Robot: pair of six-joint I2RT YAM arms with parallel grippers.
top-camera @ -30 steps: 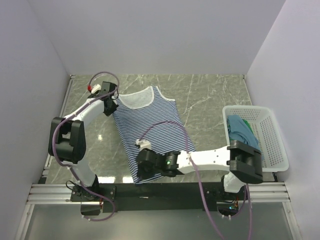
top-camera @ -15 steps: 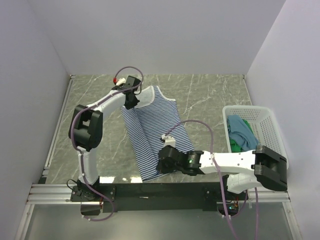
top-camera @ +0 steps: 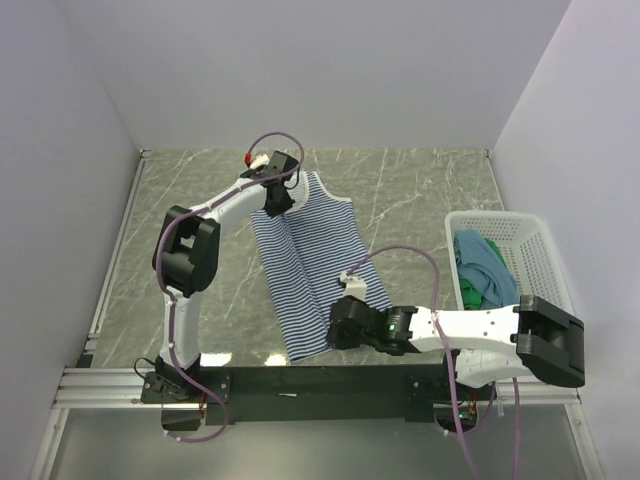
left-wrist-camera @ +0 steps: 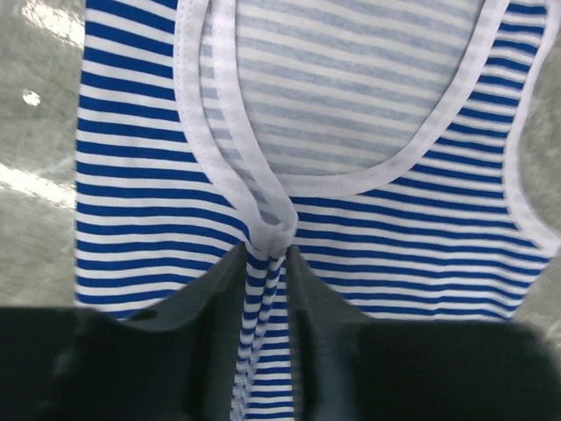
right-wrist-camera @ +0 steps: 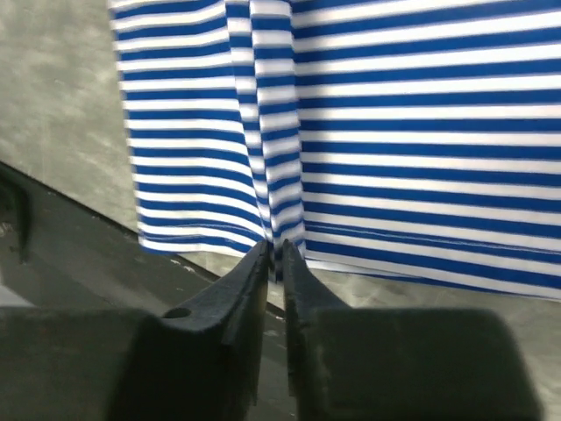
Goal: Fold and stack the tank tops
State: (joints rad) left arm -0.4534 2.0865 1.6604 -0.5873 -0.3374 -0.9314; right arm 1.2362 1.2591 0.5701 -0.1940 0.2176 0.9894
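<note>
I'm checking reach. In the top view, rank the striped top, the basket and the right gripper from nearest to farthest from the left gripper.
From the left gripper:
1. Striped top, which it pinches at the neckline.
2. Right gripper, at the top's near hem.
3. Basket, off to the right.

Nothing to read from where I stand: no words, labels, brand marks or numbers show on the striped top [top-camera: 310, 260] or on the basket [top-camera: 555, 270], in the overhead view or in either wrist view.
</note>
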